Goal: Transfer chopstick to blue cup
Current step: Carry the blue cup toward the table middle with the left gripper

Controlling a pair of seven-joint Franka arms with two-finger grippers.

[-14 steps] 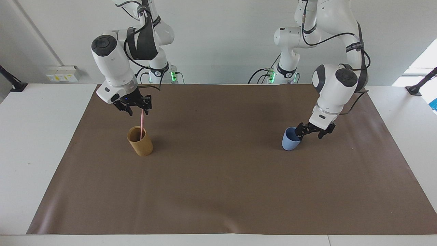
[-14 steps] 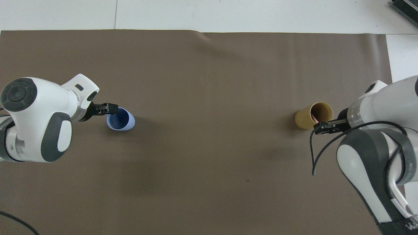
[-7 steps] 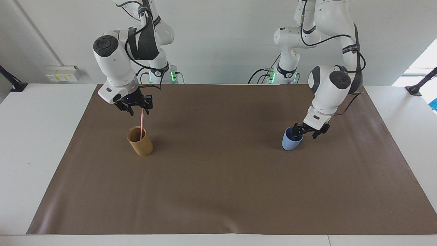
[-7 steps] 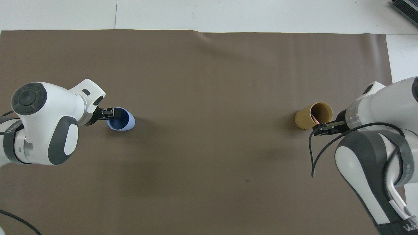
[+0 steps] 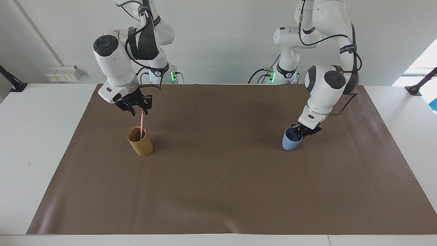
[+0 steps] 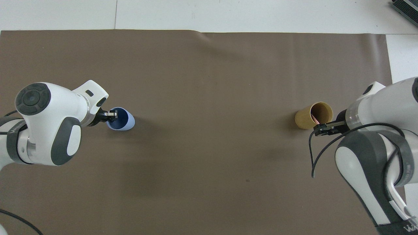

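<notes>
The pale-pink chopstick (image 5: 141,124) stands in the tan-brown cup (image 5: 141,145) toward the right arm's end of the mat, its lower part hidden inside. In the overhead view only a pink sliver of the chopstick (image 6: 313,116) shows in that cup (image 6: 307,119). My right gripper (image 5: 138,112) is around the chopstick's top end, above the cup (image 6: 321,128). The light-blue cup (image 5: 289,143) stands toward the left arm's end of the mat. My left gripper (image 5: 302,131) is shut on the robot-side rim of the blue cup (image 6: 125,121), fingertips meeting at its edge (image 6: 111,115).
A large brown mat (image 5: 218,191) covers the white table (image 5: 34,136). The two cups stand far apart along the mat, about the same distance from the robots.
My left gripper swung in onto the blue cup's rim and closed there from wide open. My right gripper stayed around the chopstick's top with barely any shift.
</notes>
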